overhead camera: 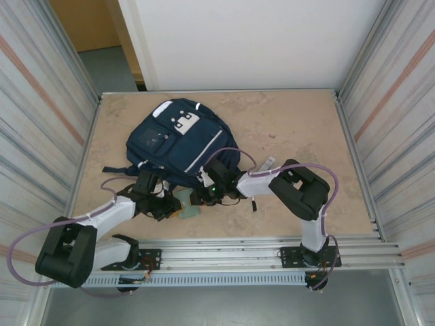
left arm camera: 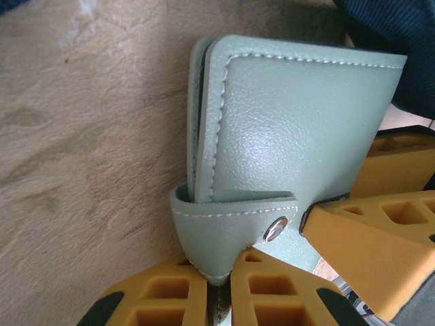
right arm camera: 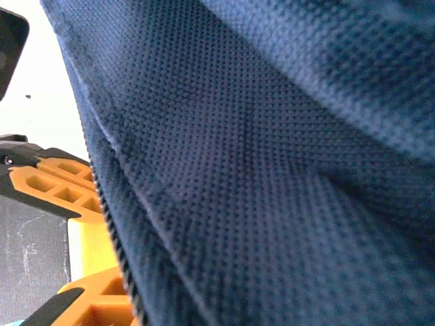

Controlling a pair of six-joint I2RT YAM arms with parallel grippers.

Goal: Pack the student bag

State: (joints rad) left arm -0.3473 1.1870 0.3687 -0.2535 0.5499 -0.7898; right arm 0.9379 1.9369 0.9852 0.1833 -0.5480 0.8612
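Left gripper (overhead camera: 167, 202): clamped on a green wallet (left arm camera: 299, 129), pads (left arm camera: 380, 238) at its snap strap. The wallet lies at 6 o'clock of the bag (overhead camera: 180, 139), which lies flat on the table (overhead camera: 299, 129), left of centre. Right gripper (overhead camera: 206, 192): at the bag's 5 o'clock edge, its fingers (right arm camera: 58, 187) on either side of the wallet's right edge; cannot tell whether it grips.

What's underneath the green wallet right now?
Beige tabletop shows beside the green wallet, with the navy student bag past its far corner. What lies directly beneath is covered by the wallet itself.
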